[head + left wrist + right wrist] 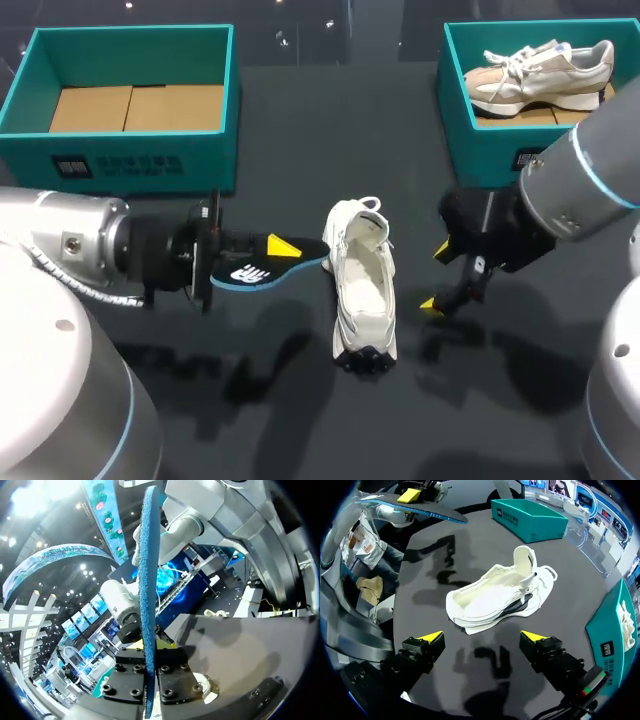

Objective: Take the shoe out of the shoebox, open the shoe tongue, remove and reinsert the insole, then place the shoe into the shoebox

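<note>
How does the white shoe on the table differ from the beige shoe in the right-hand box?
The white shoe lies on the dark table; the beige shoe sits inside the teal shoebox. The white shoe's mouth gapes wide open; the beige shoe is laced closed. The white shoe is nearly all white; the beige shoe mixes tan with white. Both are sneakers.

Desk (pixel 300 420): dark and matte, with soft shadows lying across it.
Second box (pixel 485 150): teal, open at the top, at the desk's far right corner, with a small label on its front wall.
Beige sneaker (pixel 540 75): lies inside the second box on the cardboard floor, its pale upper and white laces facing up.
</note>
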`<state>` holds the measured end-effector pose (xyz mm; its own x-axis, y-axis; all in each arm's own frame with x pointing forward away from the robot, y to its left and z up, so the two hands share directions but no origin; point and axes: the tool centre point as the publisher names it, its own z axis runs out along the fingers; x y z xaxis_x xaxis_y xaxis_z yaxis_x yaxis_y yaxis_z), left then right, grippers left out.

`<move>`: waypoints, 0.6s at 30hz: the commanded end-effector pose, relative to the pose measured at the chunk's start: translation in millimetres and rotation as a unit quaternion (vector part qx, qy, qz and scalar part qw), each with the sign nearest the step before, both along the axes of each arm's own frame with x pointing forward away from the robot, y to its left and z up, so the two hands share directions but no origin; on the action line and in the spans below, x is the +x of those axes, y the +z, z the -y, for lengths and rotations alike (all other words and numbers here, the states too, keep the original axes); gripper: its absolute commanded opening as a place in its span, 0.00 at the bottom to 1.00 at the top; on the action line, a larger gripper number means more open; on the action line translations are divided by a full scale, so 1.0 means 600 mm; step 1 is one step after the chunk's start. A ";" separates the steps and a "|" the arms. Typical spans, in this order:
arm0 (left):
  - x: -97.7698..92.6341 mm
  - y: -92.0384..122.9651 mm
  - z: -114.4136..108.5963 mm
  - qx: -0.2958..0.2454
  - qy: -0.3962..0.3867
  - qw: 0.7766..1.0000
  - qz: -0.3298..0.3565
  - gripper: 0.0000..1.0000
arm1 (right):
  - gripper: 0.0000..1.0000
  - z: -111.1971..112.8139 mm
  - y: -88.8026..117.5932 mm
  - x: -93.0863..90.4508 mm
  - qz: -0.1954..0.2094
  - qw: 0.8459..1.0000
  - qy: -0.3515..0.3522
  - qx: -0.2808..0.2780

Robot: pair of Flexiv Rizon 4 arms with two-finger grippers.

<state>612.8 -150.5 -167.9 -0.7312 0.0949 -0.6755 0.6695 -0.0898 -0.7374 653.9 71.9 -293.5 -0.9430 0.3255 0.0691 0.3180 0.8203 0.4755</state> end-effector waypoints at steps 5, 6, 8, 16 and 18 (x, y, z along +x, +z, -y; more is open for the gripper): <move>-0.036 -0.014 -0.001 0.012 0.034 0.999 -0.025 0.00 | 1.00 -0.021 -0.027 -0.008 0.066 0.996 0.011 -0.057; -0.037 -0.017 0.001 0.012 0.034 0.999 -0.026 0.00 | 1.00 -0.021 -0.033 -0.008 0.070 0.995 0.013 -0.062; -0.039 -0.024 0.002 0.016 0.036 0.999 -0.029 0.00 | 1.00 -0.021 -0.041 -0.007 0.084 0.994 0.022 -0.067; -0.037 -0.049 0.026 0.021 0.023 0.999 -0.011 0.00 | 1.00 -0.012 -0.079 0.009 0.092 0.994 0.017 -0.061; -0.035 -0.054 0.036 0.020 0.021 1.000 -0.008 0.00 | 1.00 -0.013 -0.087 0.011 0.091 0.994 0.016 -0.057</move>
<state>583.6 -159.1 -192.5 -0.7453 0.0901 -0.6606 0.6617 -0.0211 -0.7495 658.1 77.8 -328.4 -0.9465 0.2906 -0.1406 0.2133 0.8897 0.4036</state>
